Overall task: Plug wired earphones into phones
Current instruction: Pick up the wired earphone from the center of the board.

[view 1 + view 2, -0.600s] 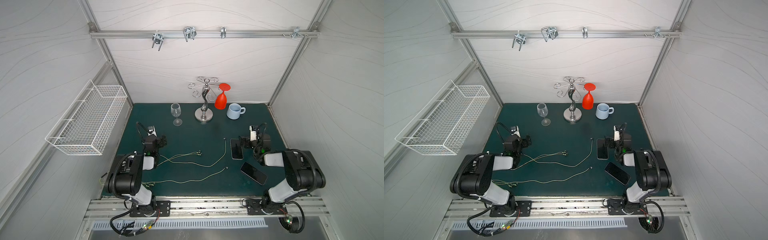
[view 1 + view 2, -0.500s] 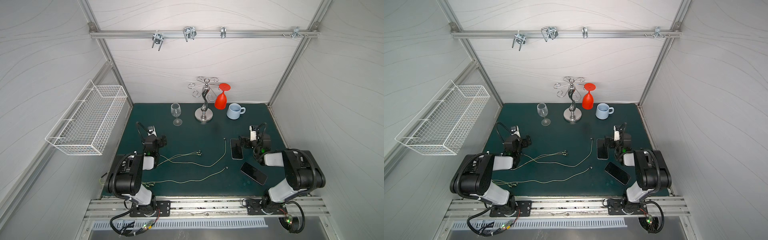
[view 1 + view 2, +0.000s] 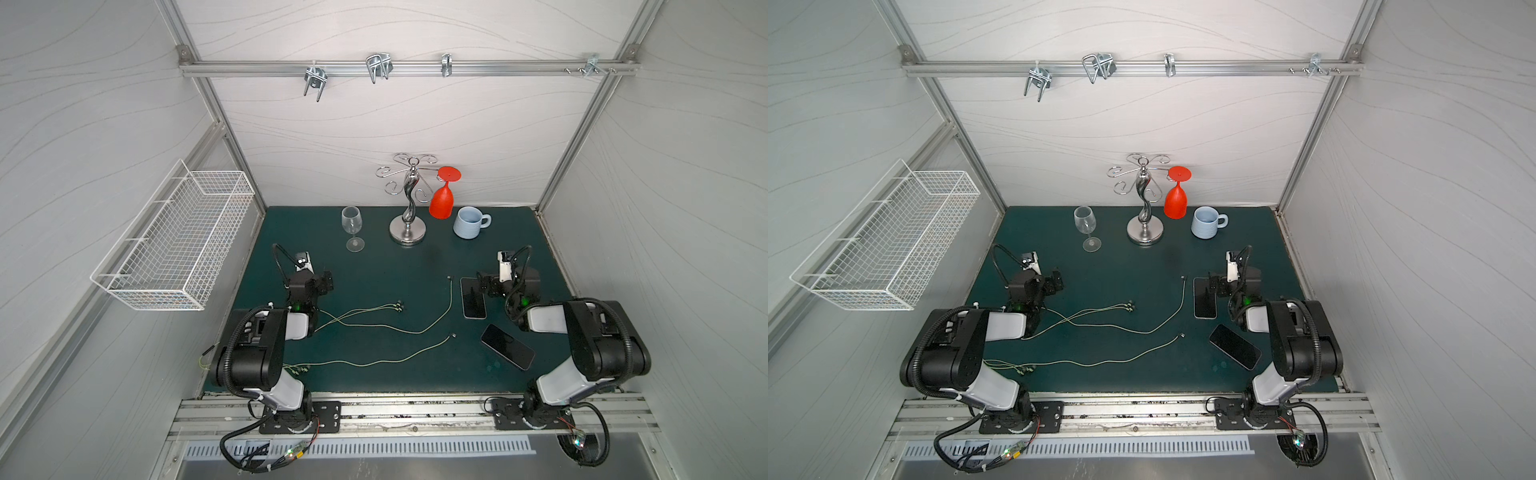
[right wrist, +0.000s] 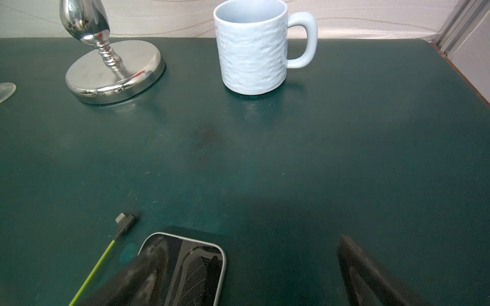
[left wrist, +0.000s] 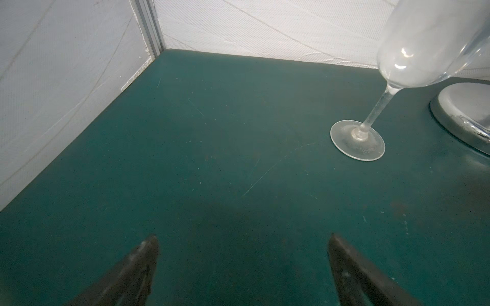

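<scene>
Two pale yellow-green wired earphones lie loose mid-mat in both top views: one cable (image 3: 432, 326) with its plug (image 4: 124, 221) just beside the far phone (image 3: 473, 298), the other cable (image 3: 374, 365) ending near the angled phone (image 3: 507, 346). Both plugs lie apart from the phones. My right gripper (image 4: 246, 246) is open low over the mat, one finger over the far phone's (image 4: 196, 267) corner, nothing held. Over bare mat at the left, my left gripper (image 5: 242, 237) stands open and empty; its arm covers part of a cable.
A clear wine glass (image 3: 352, 228), a chrome stand (image 3: 408, 232) with a red glass (image 3: 442, 199) hanging from it, and a pale blue mug (image 3: 469, 223) line the back of the mat. A white wire basket (image 3: 174, 241) hangs on the left wall.
</scene>
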`<action>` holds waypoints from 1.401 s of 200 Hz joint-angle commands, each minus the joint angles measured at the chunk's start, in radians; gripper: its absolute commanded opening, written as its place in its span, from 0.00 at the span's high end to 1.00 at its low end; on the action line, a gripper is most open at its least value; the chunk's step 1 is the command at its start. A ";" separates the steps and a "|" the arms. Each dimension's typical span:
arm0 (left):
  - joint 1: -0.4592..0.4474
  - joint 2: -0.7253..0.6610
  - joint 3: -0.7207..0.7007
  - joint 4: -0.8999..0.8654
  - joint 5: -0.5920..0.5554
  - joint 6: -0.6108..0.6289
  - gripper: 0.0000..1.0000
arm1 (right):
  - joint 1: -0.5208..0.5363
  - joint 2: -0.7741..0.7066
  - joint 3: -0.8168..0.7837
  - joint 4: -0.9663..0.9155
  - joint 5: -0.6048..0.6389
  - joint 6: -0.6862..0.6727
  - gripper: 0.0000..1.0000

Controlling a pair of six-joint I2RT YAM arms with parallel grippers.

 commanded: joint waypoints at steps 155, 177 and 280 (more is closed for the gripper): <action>0.001 -0.410 0.352 -0.889 0.202 -0.328 0.01 | -0.020 -0.486 0.319 -1.036 0.257 0.491 0.01; 0.001 -0.389 0.405 -0.973 0.370 -0.350 0.01 | -0.052 -0.496 0.378 -1.181 0.113 0.502 0.01; -0.912 -0.092 0.654 -1.390 0.290 -0.124 0.29 | -0.062 -0.595 0.399 -1.601 -0.010 0.660 0.01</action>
